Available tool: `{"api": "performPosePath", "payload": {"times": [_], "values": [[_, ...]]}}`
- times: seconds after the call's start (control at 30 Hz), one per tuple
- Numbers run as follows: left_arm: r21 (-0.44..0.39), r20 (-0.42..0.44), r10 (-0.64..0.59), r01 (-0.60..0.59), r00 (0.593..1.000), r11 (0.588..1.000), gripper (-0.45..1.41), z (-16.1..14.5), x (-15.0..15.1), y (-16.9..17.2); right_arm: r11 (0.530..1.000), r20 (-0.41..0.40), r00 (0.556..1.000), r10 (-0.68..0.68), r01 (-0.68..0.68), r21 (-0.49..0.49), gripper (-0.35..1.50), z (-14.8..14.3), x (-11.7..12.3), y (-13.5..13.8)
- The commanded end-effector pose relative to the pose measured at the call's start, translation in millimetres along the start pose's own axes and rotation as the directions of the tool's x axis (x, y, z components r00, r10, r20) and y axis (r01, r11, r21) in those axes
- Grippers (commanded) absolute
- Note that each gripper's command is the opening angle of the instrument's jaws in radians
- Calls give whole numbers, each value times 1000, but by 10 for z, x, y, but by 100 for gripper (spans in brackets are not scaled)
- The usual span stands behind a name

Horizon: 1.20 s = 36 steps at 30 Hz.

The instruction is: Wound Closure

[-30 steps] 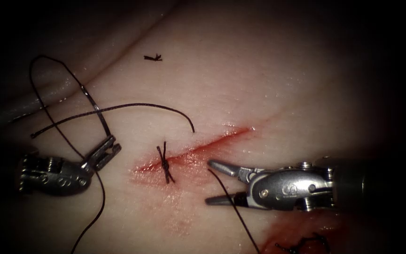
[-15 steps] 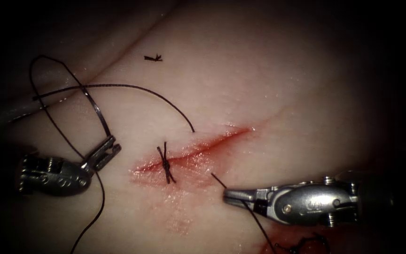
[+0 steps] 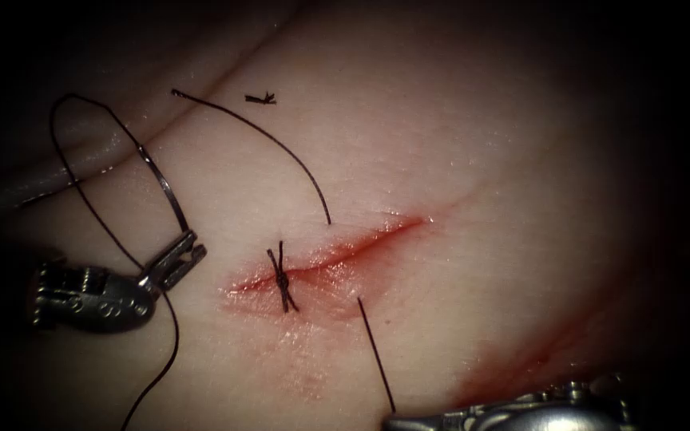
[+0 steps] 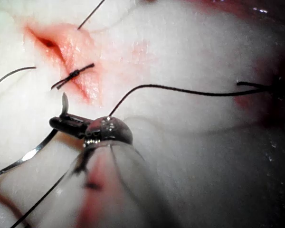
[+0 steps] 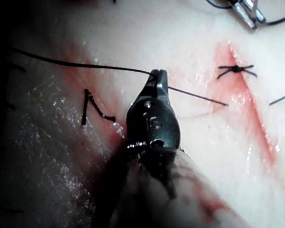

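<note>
The cut runs slantwise across the tissue and carries one tied stitch. My left tool, left of the cut, is shut on the curved needle near one end. The needle arcs upward, free of the tissue, also visible as needle. Thread enters the tissue right of the cut and comes out on the left side as a free tail. My right tool, at the bottom edge, is shut on this thread, as its jaws show.
A short cut end of thread lies on the tissue above the tail. Red fluid stains the tissue at lower right, where more cut thread lies. Thread from the needle loops wide at the far left.
My right tool's jaws shut on the thread right of the cut and moved down toward the bottom edge, pulling thread through. The free tail swung upward and got shorter. The left tool stayed still.
</note>
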Motion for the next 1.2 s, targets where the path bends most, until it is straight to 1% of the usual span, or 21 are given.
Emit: {"api": "performPosePath", "payload": {"times": [0.03, 0.2, 0.3, 0.47, 0.77, 0.83, 0.9, 0.93, 0.97, 1.0, 1.07, 1.17, 1.2], "values": [[-2, -1, -1, 1, 1000, 1000, -45, 4, -1, 9, 1000, 5, 1000, -2, 2, 14, -35, 9, 4, -11], [-1, 0, -1, 1, 1000, 1000, -45, 4, -1, 9, 998, 8, 1000, -12, 11, 55, -35, 4, 17, -25], [-2, -2, -1, 1, 1000, 1000, -45, 4, -1, 9, 995, 17, 1000, -21, 19, 97, -35, 1, 25, -36], [-2, -3, -1, 1, 1000, 1000, -45, 5, 0, 10, 988, 32, 999, -20, 14, 151, -35, 0, 32, -46], [-4, -2, 0, 0, 1000, 1000, -45, 5, 0, 11, 954, 65, 998, 17, -35, 298, -35, 12, 29, -74], [-4, -1, 0, 0, 1000, 1000, -45, 5, 0, 11, 950, 64, 998, 25, -44, 308, -35, 15, 29, -77], [-4, -1, 0, 0, 1000, 1000, -45, 5, 0, 11, 955, 36, 998, 45, -54, 291, -35, 16, 30, -72], [-3, -1, 0, 0, 1000, 1000, -45, 5, 0, 11, 963, 26, 998, 49, -54, 265, -18, 16, 31, -67], [-5, -3, 0, 0, 1000, 1000, -45, 5, 0, 11, 973, 20, 998, 58, -61, 221, 37, 15, 31, -61], [-5, -2, 0, 0, 1000, 1000, -45, 5, 0, 11, 980, 18, 998, 61, -63, 188, 61, 14, 32, -55], [-4, -2, 0, 0, 1000, 1000, -45, 5, 0, 11, 988, 30, 997, 73, -76, 136, 94, 9, 33, -41], [-4, -1, 0, 0, 1000, 1000, -45, 5, 0, 11, 996, 108, 991, 79, -83, 33, 126, 0, 31, -18], [-4, -1, 0, 0, 1000, 1000, -45, 5, 0, 11, 997, 130, 989, 70, -72, 8, 133, -3, 29, -10]]}}
